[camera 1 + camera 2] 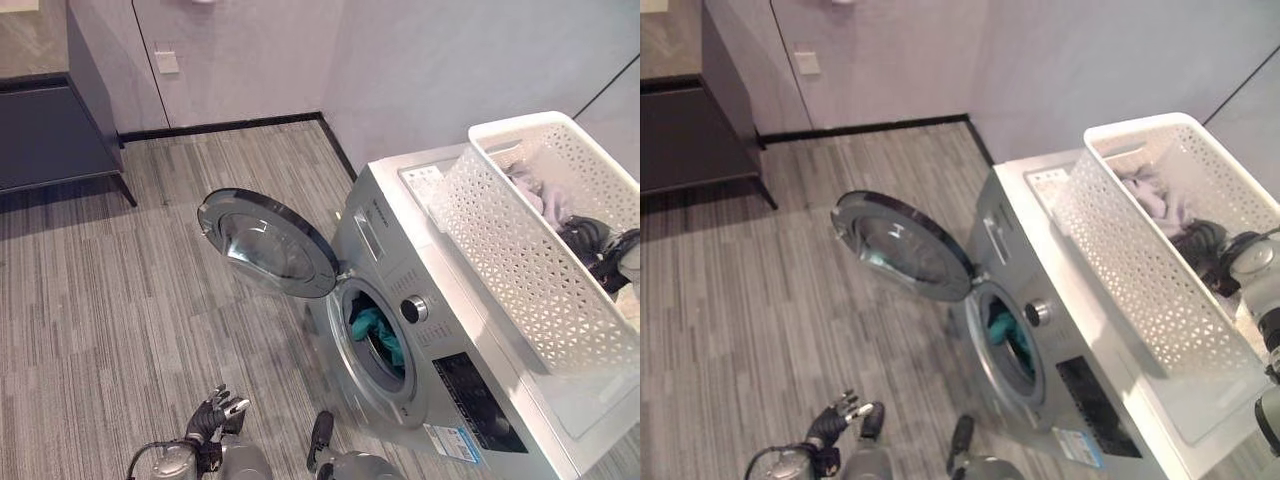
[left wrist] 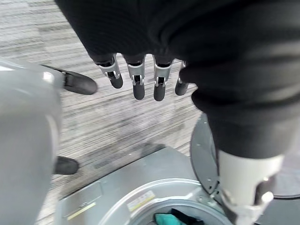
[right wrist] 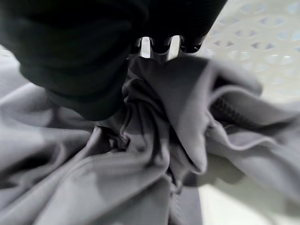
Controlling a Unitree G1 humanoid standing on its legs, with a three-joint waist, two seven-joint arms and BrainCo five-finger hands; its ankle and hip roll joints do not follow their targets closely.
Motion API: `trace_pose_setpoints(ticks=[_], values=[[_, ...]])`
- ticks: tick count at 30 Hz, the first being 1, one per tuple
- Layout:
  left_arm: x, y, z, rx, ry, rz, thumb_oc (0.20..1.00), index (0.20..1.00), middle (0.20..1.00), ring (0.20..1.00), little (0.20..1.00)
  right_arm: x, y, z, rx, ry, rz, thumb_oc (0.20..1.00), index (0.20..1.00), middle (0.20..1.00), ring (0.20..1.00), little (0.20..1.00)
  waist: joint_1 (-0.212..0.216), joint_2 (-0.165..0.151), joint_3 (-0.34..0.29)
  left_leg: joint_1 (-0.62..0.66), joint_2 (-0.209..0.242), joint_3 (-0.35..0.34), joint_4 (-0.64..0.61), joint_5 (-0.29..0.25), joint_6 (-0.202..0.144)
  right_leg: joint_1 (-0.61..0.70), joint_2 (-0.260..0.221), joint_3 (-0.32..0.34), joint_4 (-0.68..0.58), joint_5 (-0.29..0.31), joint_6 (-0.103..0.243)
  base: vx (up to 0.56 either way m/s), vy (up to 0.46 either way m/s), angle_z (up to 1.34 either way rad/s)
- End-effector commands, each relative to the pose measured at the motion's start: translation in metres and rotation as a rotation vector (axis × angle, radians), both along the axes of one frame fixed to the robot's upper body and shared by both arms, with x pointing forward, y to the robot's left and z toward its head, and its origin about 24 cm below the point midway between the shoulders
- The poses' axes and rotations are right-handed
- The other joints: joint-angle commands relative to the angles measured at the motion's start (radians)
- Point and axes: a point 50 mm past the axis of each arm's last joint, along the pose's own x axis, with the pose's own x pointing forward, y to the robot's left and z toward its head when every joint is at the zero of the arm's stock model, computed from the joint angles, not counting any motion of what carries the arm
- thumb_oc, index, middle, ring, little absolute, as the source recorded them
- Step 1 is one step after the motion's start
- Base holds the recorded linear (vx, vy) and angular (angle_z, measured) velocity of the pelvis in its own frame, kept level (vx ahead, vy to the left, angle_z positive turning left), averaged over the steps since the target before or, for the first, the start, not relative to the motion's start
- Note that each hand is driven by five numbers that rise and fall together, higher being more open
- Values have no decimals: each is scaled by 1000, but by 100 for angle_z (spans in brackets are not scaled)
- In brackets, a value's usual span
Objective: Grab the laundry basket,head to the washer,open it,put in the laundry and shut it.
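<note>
In the left eye view we see the washer (image 1: 440, 330) standing with its round door (image 1: 268, 243) swung wide open toward the floor side, and a teal garment (image 1: 378, 333) lying just inside the drum opening. The white laundry basket (image 1: 520, 250) sits on the washer's top, along its far edge, with grey laundry (image 1: 535, 190) and the dark right hand in it. The left hand (image 1: 215, 412) hangs low before the washer, over the striped floor (image 1: 130, 300), holding nothing.

In the right eye view the right hand (image 1: 1250, 260) reaches down into the basket at its near right end, among the clothes (its fingers are buried there). A dark cabinet (image 1: 690, 130) stands against the far wall.

In the left wrist view we look along the left hand's straight, relaxed fingers (image 2: 137, 79), which touch nothing; the washer's front and drum rim show below them.

In the right wrist view grey cloth bunches up right against the right hand's fingers (image 3: 161, 44), with the basket's perforated wall behind; we cannot tell whether the fingers have closed on it.
</note>
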Motion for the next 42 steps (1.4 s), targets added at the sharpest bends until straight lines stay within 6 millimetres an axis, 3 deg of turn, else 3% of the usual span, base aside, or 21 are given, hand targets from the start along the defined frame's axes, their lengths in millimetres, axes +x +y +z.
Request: trace_pose_setpoints(ticks=[1, 4, 6, 7, 13, 15, 20, 21, 26, 27, 30, 34, 35, 36, 37, 39, 42], values=[[12, 9, 9, 50, -52, -20, 1000, 1000, 1000, 1000, 1000, 0, -7, 18, 104, -182, -63, 200, 200, 200, 200, 200, 21, -60, -4, 57, 54, 29, 5, -88, 28, 35, -85, 46, 42, -150, 69, 17, -3, -4], [11, 11, 9, 60, -52, -18, 1000, 1000, 1000, 1000, 1000, -7, -25, 48, 166, -358, -153, 200, 200, 200, 200, 200, 12, -74, -29, 78, 57, 39, 5, -100, 28, 51, -82, 57, 34, -145, 72, 17, 10, -7], [9, 11, 9, 71, -50, -17, 1000, 1000, 1000, 1000, 1000, -19, -39, 91, 245, -601, -225, 200, 200, 200, 200, 200, -1, -79, -57, 101, 58, 52, 5, -114, 32, 68, -80, 65, 33, -144, 75, 25, 33, -13], [9, 12, 9, 71, -50, -17, 1000, 1000, 1000, 1000, 1000, -19, -39, 90, 246, -601, -226, 200, 200, 200, 200, 200, 0, -80, -56, 102, 58, 52, 5, -114, 32, 68, -80, 66, 32, -144, 75, 13, 28, -14], [17, 11, 21, 87, -110, -65, 1000, 1000, 1000, 1000, 1000, -41, -47, 168, 336, -972, -259, 200, 200, 200, 200, 200, -18, -80, -105, 139, 59, 69, 5, -134, 35, 99, -81, 81, 31, -139, 83, 24, 45, -4], [28, 9, 34, 84, -177, -102, 1000, 1000, 1000, 1000, 1000, -55, -60, 192, 390, -1081, -335, 200, 200, 200, 200, 200, -15, -85, -120, 150, 57, 72, 5, -140, 36, 111, -82, 81, 30, -137, 86, 2, 62, -6], [40, 8, 51, 85, -260, -138, 1000, 1000, 1000, 1000, 1000, -64, -66, 215, 481, -1176, -399, 200, 200, 200, 200, 200, -14, -87, -140, 171, 56, 76, 5, -150, 37, 127, -84, 88, 29, -133, 93, 10, 43, 1], [46, 7, 60, 85, -298, -158, 1000, 1000, 1000, 1000, 1000, -67, -64, 228, 518, -1227, -394, 200, 200, 200, 200, 200, -13, -87, -149, 177, 56, 79, 6, -154, 38, 132, -85, 91, 27, -130, 96, 12, 57, -3], [58, 5, 73, 108, -357, -195, 1000, 1000, 1000, 1000, 1000, -68, -54, 250, 577, -1327, -362, 200, 200, 200, 200, 200, -16, -81, -164, 189, 57, 89, 12, -164, 38, 141, -86, 101, 24, -129, 99, 0, 36, -10], [72, 4, 87, 138, -422, -216, 1000, 1000, 1000, 1000, 1000, -71, -44, 266, 564, -1395, -320, 200, 200, 200, 200, 200, -26, -85, -168, 180, 58, 95, 56, -178, 37, 144, -87, 110, 28, -130, 97, -25, 14, -5], [85, 2, 105, 181, -502, -249, 1000, 1000, 1000, 1000, 1000, -83, -39, 287, 529, -1472, -306, 200, 200, 200, 200, 200, -35, -94, -171, 165, 64, 96, 109, -201, 32, 151, -81, 119, 31, -127, 95, -11, 7, -3], [103, 2, 141, 345, -633, -331, 1000, 1000, 1000, 1000, 1000, -79, -26, 303, 518, -1477, -297, 200, 200, 200, 200, 200, -29, -111, -171, 151, 78, 24, 157, -185, 25, 133, -64, 170, 46, -119, 90, -66, -8, -9], [111, -2, 157, 404, -692, -376, 1000, 1000, 1000, 1000, 1000, -81, -27, 306, 501, -1465, -318, 200, 200, 200, 200, 200, -36, -112, -185, 166, 87, 40, 126, -200, 30, 140, -67, 162, 41, -124, 96, 15, 28, -9], [111, -3, 157, 401, -693, -375, 1000, 1000, 1000, 1000, 1000, -82, -26, 309, 498, -1467, -314, 200, 200, 200, 200, 200, -36, -109, -184, 168, 86, 41, 122, -197, 30, 140, -67, 162, 41, -124, 96, 47, 63, 0], [121, -7, 173, 478, -755, -420, 1000, 1000, 1000, 1000, 1000, -82, -25, 310, 494, -1461, -323, 200, 200, 200, 200, 200, -40, -101, -191, 174, 94, 54, 111, -200, 28, 147, -67, 155, 38, -132, 99, 0, 30, 5], [127, -13, 183, 517, -798, -453, 1000, 1000, 1000, 1000, 1000, -83, -24, 313, 476, -1462, -325, 200, 200, 200, 200, 200, -41, -101, -192, 174, 95, 61, 103, -194, 26, 149, -69, 148, 37, -132, 100, -3, 44, 6], [152, -40, 232, 616, -990, -527, 1000, 1000, 1000, 1000, 1000, -70, -4, 323, 465, -1429, -289, 200, 200, 200, 200, 200, -41, -97, -201, 187, 75, 76, 94, -201, 34, 146, -89, 147, 41, -117, 109, -10, 78, 3]])
